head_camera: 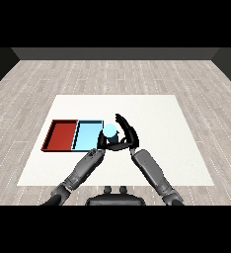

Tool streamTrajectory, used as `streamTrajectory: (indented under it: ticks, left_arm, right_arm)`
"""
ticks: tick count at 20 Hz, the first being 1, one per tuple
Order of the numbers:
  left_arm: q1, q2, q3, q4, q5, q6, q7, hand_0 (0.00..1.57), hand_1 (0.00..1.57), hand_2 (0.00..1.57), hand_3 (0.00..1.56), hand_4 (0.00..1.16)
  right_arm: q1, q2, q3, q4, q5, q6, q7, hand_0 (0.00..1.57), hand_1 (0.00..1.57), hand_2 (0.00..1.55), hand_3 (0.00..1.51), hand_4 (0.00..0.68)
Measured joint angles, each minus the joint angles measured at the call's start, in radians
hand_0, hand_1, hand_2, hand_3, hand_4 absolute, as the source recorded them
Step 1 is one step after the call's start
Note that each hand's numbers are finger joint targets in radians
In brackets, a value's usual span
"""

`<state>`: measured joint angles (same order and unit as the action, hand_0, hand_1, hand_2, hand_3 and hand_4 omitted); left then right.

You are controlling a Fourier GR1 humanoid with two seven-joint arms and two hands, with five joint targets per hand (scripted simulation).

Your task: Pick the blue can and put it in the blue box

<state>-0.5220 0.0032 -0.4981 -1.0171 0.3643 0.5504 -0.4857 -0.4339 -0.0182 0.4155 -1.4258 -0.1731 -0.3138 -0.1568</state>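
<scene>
Head view: blue can (110, 131) at frame centre, just right of the blue tray (88, 136), clasped between both hands. Right hand (128, 133) fingers curl round it; left hand (102, 143) fingers: cannot tell. Advice: keep can upright, carry left over rim, lower. No readable writing.

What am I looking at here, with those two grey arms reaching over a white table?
You are seeing through a camera in the robot's head, looking down and forward. The two grey forearms are its own arms, each ending in a black robot hand. On the white table lie two shallow trays side by side: a red tray and a light blue tray. Just right of the blue tray stands a light blue cylindrical can. Both hands meet around it: the right robot hand curls round the can, and the left robot hand sits close against its other side, though whether it touches is unclear.
</scene>
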Motion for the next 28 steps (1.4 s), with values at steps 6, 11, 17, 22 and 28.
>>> streamTrajectory:
  ticks: [6, 11, 17, 22, 28]
  left_arm:
    - [0.028, -0.002, 0.022, 0.004, -0.044, 0.009, -0.011, 1.57, 1.57, 1.57, 1.47, 1.14]
    - [0.003, 0.018, 0.079, 0.043, -0.084, 0.012, -0.003, 1.57, 1.57, 1.57, 1.47, 1.14]
    - [-0.032, 0.118, 0.159, 0.077, -0.108, 0.028, 0.064, 1.53, 1.53, 1.55, 1.48, 1.13]
    - [-0.079, 0.222, 0.220, 0.195, -0.122, 0.005, 0.146, 1.56, 1.56, 1.54, 1.46, 1.09]
    - [-0.184, 0.248, 0.263, 0.462, -0.154, -0.049, 0.184, 1.57, 1.57, 1.56, 1.49, 1.05]
  right_arm:
    - [0.075, -0.018, -0.066, -0.097, -0.044, 0.082, -0.013, 0.00, 0.00, 0.00, 0.00, 0.000]
    - [0.149, -0.080, -0.135, -0.182, -0.089, 0.163, -0.031, 0.00, 0.00, 0.00, 0.00, 0.000]
    - [0.246, -0.136, -0.221, -0.309, -0.127, 0.182, -0.044, 0.00, 0.00, 0.00, 0.00, 0.000]
    - [0.266, -0.144, -0.263, -0.331, -0.141, 0.181, -0.040, 0.00, 0.00, 0.00, 0.00, 0.000]
    - [0.273, -0.140, -0.307, -0.270, -0.176, 0.233, -0.093, 0.00, 0.00, 0.00, 0.00, 0.000]
